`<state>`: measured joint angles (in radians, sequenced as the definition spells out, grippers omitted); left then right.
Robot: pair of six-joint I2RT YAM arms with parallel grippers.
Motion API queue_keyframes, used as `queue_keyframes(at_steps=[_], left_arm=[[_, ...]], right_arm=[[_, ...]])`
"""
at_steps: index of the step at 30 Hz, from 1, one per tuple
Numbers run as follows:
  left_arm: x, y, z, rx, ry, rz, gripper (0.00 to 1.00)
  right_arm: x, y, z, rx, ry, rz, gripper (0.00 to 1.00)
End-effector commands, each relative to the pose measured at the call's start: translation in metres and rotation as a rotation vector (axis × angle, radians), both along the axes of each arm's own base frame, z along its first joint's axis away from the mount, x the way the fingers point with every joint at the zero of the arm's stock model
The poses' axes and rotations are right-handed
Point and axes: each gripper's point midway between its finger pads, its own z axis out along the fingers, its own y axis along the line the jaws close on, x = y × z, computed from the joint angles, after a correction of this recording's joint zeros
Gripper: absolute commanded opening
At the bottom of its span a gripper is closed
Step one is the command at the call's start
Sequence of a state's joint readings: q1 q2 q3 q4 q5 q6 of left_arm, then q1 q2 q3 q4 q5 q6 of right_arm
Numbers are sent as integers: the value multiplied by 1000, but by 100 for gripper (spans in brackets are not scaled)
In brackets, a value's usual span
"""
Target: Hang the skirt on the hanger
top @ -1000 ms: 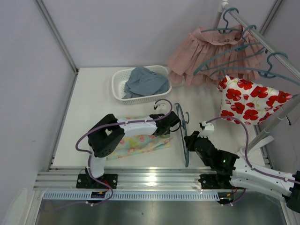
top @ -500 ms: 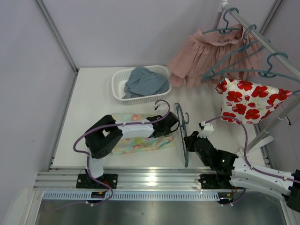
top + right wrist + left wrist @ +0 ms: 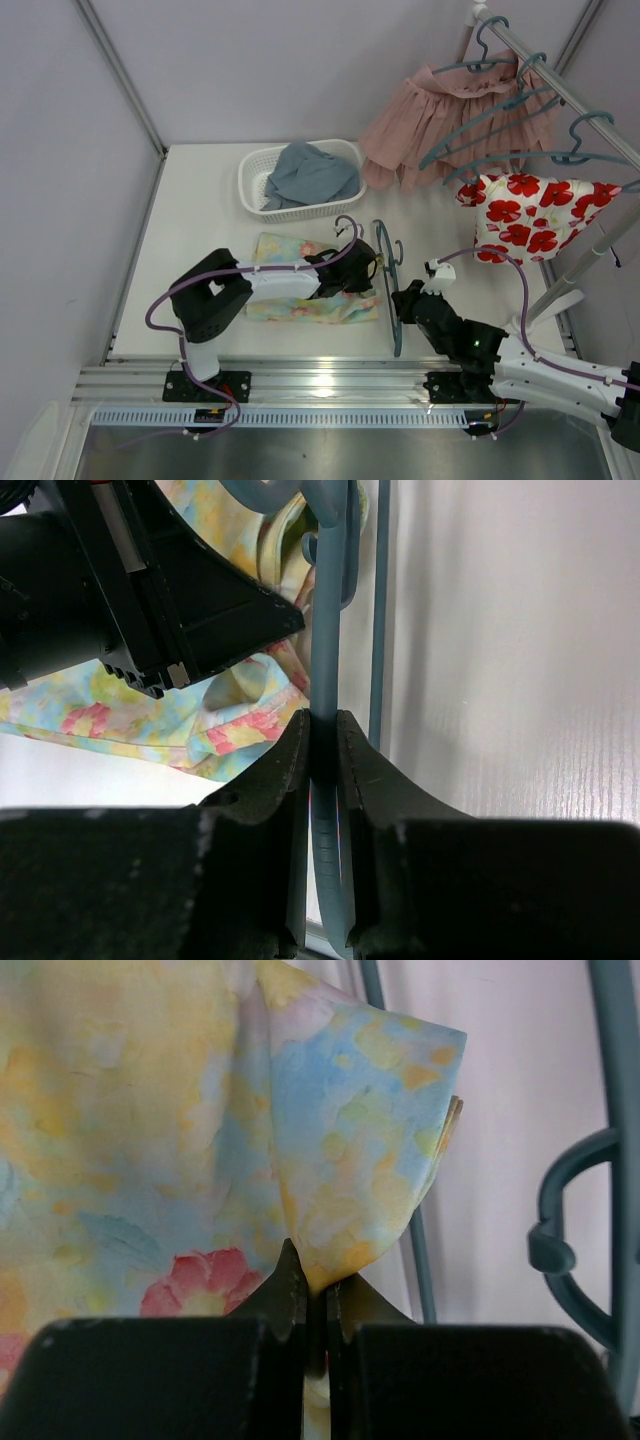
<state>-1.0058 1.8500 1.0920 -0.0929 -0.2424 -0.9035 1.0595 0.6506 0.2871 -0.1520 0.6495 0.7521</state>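
Observation:
The pastel skirt (image 3: pixel 300 300) lies on the white table, yellow, green and blue with pink flowers. My left gripper (image 3: pixel 368 268) is shut on a folded corner of the skirt (image 3: pixel 350 1170) and holds it beside the hanger. The teal hanger (image 3: pixel 388 285) stands on edge between the two arms. My right gripper (image 3: pixel 405 300) is shut on the hanger's bar (image 3: pixel 326 630), with the jaws clamped on both sides of it. The skirt (image 3: pixel 200 720) and the left gripper (image 3: pixel 150 600) show just left of that bar in the right wrist view. The hanger's hook (image 3: pixel 570 1220) shows right of the pinched corner.
A white basket (image 3: pixel 252 185) with a grey-blue cloth (image 3: pixel 310 175) stands at the back. A rack (image 3: pixel 560 90) at the right holds a dusty-pink pleated skirt (image 3: pixel 440 115), a white garment with red flowers (image 3: pixel 530 215) and several teal hangers. A metal rail (image 3: pixel 320 385) runs along the near edge.
My left gripper has pulled the skirt's corner to the right, up to the hanger, and the skirt slid right with it. The garments on the rack swung slightly. My right arm kept still.

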Motion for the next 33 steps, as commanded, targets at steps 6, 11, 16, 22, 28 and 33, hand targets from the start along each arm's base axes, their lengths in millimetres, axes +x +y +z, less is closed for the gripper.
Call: queue_keyframes(at_steps=[6,11,16,22,28,33], left_arm=[[6,-32,43,-178,-22,7,0],[14,-45,50,-258,-3,46,0],[22,-51,47,-296,35,105,0],[30,-55,45,-305,53,168,0],[30,-64,36,-338,79,182,0],[30,-71,40,-364,71,154,0]], right_arm=[[5,4,19,85,-30,-39,0],[5,5,20,91,-27,-44,0],[5,2,22,106,-32,-60,0],[6,2,26,142,-42,-77,0],[8,4,25,144,-38,-82,0],[7,4,28,151,-41,-71,0]])
